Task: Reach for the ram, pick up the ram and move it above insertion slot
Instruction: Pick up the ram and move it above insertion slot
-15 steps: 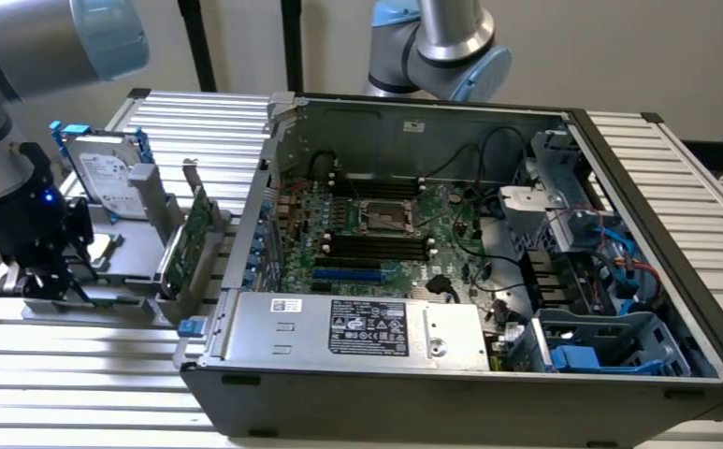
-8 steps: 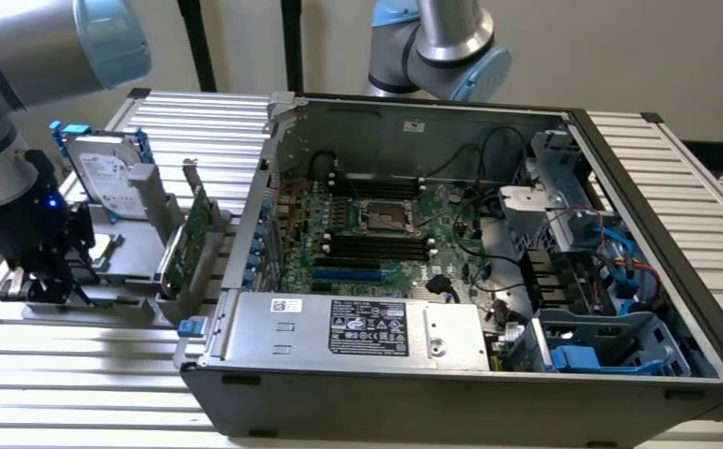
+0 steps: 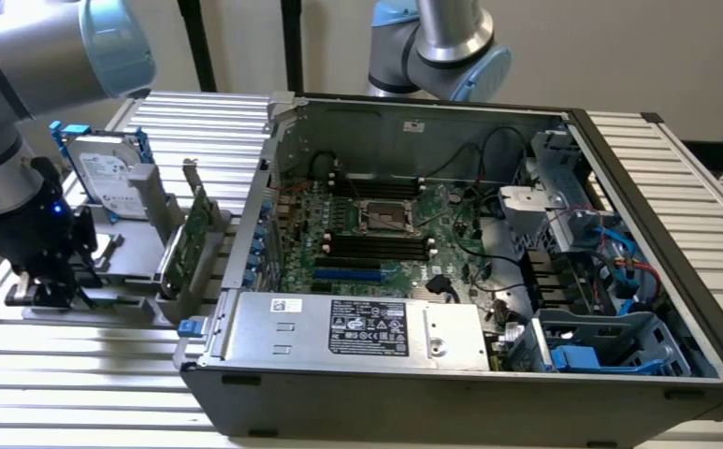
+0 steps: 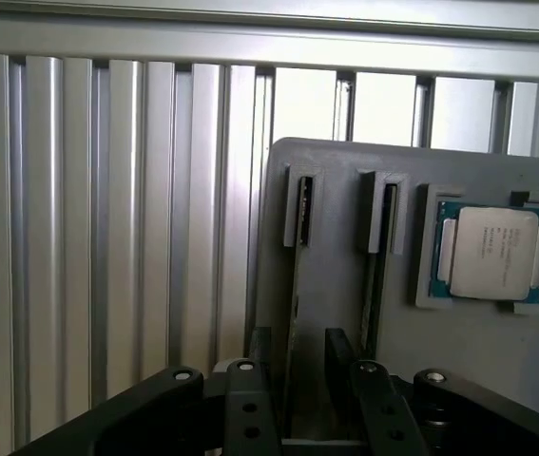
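I'm holding my gripper part open, fingers hanging either side of the ram, not touching it as far as I can tell. The ram's standing on edge in the holder slot right under me, running btwn my fingertips. In the exterior view my gripper is sitting low over that holder w/ nothing in it.

Step, as I'm reading it: reach is abt done, pick-up not begun. I'm judging the next move is calling for a square close on the stick's flat faces, centred along its length, then a straight lift so it isn't binding on the slot walls.

Just outside one finger a 2nd stick is standing edge-on in its own slot, so I'm needing to stay off it. Past that, a CPU is lying in a pocket of the same holder. The table is stretching off on my other side. Well apart from me, inside the open case, the board's slots are lying bare.

Writing: CPU lid is carrying print, too small to read. PSU label is showing text & marks, also unreadable. I'm making out no brand.
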`<control>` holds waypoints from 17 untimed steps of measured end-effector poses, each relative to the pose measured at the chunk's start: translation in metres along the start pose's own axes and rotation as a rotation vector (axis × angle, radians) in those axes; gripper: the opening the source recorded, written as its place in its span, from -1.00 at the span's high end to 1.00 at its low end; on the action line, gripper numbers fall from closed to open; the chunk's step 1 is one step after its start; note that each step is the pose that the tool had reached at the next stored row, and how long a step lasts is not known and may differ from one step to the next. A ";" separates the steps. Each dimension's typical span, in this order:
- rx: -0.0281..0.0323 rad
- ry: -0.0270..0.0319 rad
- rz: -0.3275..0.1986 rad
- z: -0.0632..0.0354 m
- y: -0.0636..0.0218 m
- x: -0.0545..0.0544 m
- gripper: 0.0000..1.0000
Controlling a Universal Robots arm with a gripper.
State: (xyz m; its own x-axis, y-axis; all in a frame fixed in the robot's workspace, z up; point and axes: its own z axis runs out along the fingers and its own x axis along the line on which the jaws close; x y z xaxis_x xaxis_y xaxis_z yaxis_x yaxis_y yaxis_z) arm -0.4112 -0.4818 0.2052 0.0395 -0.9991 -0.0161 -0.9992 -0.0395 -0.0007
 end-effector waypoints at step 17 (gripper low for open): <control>-0.0054 -0.0029 -0.010 0.0074 -0.0047 0.000 0.31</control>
State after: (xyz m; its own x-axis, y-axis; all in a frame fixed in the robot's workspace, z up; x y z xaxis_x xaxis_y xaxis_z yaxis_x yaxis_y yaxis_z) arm -0.4065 -0.4819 0.1978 0.0495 -0.9986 -0.0190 -0.9988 -0.0496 0.0045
